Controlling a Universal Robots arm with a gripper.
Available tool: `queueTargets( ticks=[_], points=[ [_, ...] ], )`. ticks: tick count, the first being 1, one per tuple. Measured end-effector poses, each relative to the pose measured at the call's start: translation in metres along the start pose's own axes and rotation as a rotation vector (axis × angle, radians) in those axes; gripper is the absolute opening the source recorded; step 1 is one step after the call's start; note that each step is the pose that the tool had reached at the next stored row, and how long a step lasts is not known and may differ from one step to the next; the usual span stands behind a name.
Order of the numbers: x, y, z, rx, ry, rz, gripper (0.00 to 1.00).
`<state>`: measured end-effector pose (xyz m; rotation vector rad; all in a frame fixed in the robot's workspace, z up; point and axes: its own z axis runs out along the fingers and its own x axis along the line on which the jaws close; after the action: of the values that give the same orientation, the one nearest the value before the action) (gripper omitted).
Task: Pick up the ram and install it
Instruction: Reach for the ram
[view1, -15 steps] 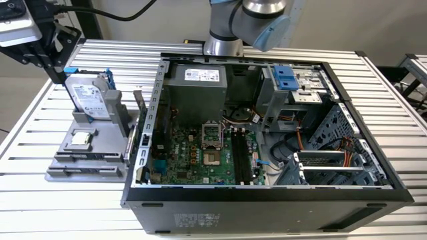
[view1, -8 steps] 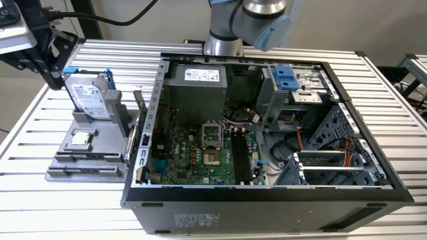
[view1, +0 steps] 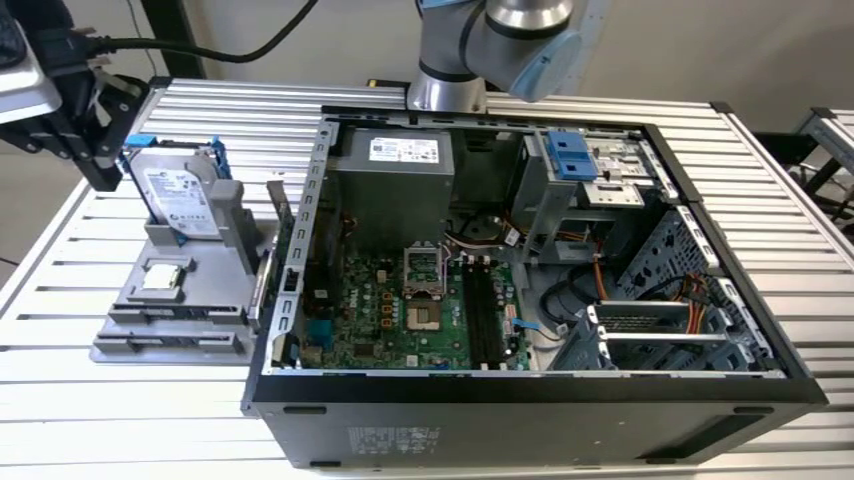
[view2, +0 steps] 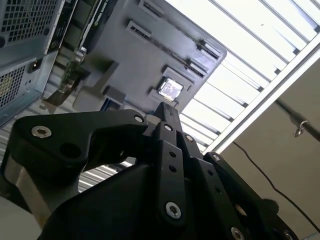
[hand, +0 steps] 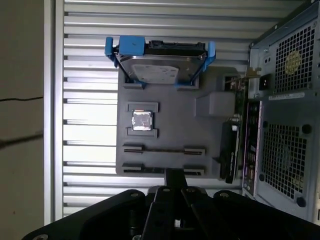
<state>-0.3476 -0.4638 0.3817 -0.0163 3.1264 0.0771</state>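
Note:
On the grey holder tray (hand: 170, 115), a thin dark strip standing on edge between two clips looks like the ram (hand: 164, 149); a like strip sits in the slot beside it. My gripper (hand: 174, 176) hangs high above that end of the tray, apart from it. Its fingers are shut with nothing between them. In the exterior view the gripper (view1: 102, 178) is at the far left, above the tray (view1: 140, 305). The second wrist view has the fingertips (view2: 167, 111) pressed together. The motherboard's black memory slots (view1: 478, 310) lie inside the open computer case (view1: 534, 395).
A silver hard drive in a blue frame (hand: 157, 60) stands at the tray's far end. A small square processor chip (hand: 141, 120) lies mid-tray. A green card (hand: 240, 107) stands between the tray and the case wall. The table is of ribbed metal slats (view1: 160, 420).

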Motion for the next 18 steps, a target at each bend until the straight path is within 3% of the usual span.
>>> queueTargets(
  ticks=[10, 18],
  points=[
    [0.0009, -0.0159, 0.0017, 0.0, 0.0, 0.0, 0.0],
    [0.0011, -0.02, 0.0023, 0.0, 0.0001, -0.001, 0.0]
  ],
)
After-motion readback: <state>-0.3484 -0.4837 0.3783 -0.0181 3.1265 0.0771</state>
